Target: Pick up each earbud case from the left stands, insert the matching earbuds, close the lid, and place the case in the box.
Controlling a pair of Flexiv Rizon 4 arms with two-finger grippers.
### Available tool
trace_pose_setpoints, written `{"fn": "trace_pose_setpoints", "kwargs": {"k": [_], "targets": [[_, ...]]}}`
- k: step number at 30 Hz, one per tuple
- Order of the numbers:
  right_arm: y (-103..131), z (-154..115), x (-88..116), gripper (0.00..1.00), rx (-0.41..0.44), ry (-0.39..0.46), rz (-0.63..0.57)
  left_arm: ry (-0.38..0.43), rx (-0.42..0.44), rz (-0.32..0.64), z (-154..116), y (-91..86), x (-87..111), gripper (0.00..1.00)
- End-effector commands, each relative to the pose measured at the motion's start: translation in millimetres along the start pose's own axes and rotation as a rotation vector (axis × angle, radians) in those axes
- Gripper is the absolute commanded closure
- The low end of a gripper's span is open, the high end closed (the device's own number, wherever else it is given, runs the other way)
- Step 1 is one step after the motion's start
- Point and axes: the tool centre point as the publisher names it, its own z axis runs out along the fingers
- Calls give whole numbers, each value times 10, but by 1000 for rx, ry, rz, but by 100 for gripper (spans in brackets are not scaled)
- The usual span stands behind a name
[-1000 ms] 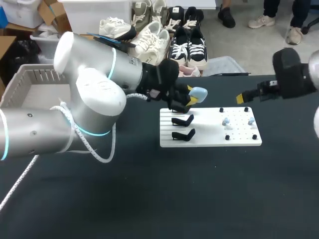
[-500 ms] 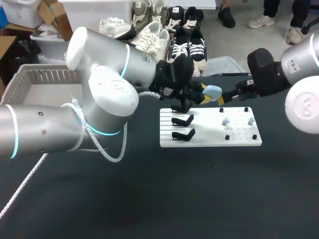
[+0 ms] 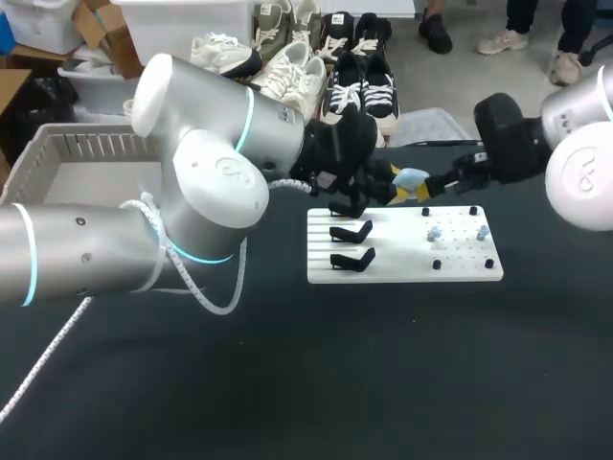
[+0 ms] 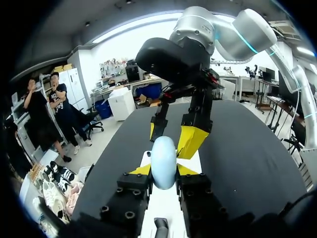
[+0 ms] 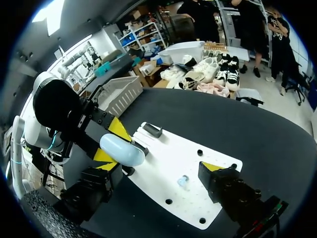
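Progress looks early: the pale blue earbud case hangs over the white board's far edge, clamped in the left gripper, lid apparently unopened. The right gripper is spread wide around it, gripping nothing. Two earbuds lie on the board, uninserted. The box, well left of the board, is partly hidden by the left arm.

Silver arms, cyan rings, black yellow-tipped left gripper.
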Motion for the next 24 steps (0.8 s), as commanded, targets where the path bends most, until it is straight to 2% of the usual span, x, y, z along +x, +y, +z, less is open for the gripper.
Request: {"fn": "trace_pose_setpoints", "kwargs": {"k": [1,16,24], "targets": [[-35,-12,-34,0,-91,2,-4,5,-8,-7,0,-16,17,100],[-29,-57,-48,0,-82,-4,-7,14,6,1,12,-70,44,100],[-12,-228,-55,0,-50,-40,-14,10,13,9,-37,-104,85,100]]}}
